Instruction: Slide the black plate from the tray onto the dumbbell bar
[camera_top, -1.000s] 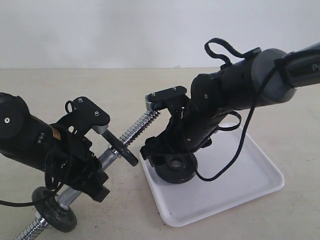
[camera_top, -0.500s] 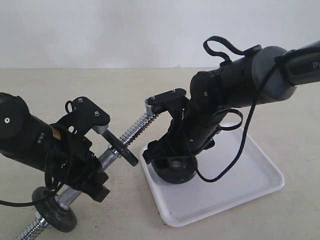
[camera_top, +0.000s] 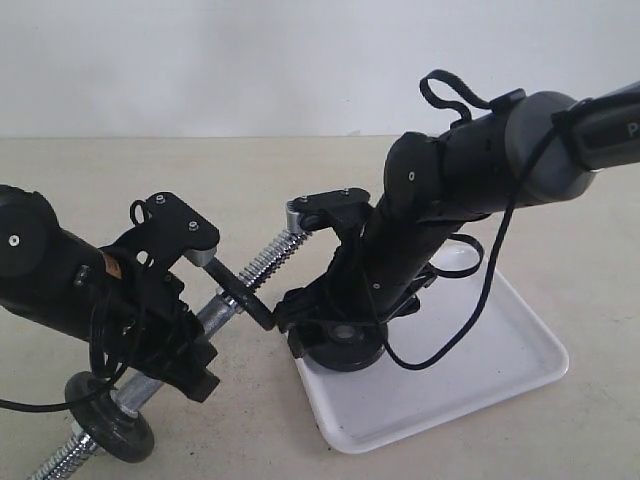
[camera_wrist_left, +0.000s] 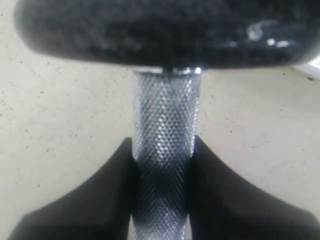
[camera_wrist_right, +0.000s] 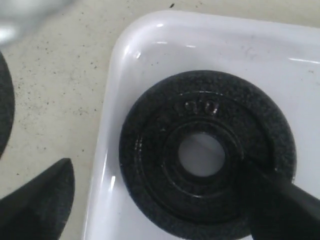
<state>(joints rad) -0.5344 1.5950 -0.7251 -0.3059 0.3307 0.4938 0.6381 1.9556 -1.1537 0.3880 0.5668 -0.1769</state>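
Surface: a flat, matte, pale beige table top (camera_top: 150, 170) with fine dark speckles, running back to a plain white wall (camera_top: 200, 60).
On my right: a shallow glossy white rectangular tray (camera_top: 500, 350) with rounded corners lies flat on the table top, set askew, one corner toward the exterior camera.
Tray corner: in my right wrist view its low rim curves round, with bare speckled table just beside it.
On my left: a short chrome steel dumbbell bar (camera_top: 270, 255) slants upward; only its low end is near the table.
Low end: a small black disc (camera_top: 112, 432) looks to rest by its rim on the table top, shadow beneath.
Between: bare table; disc and tray well apart.
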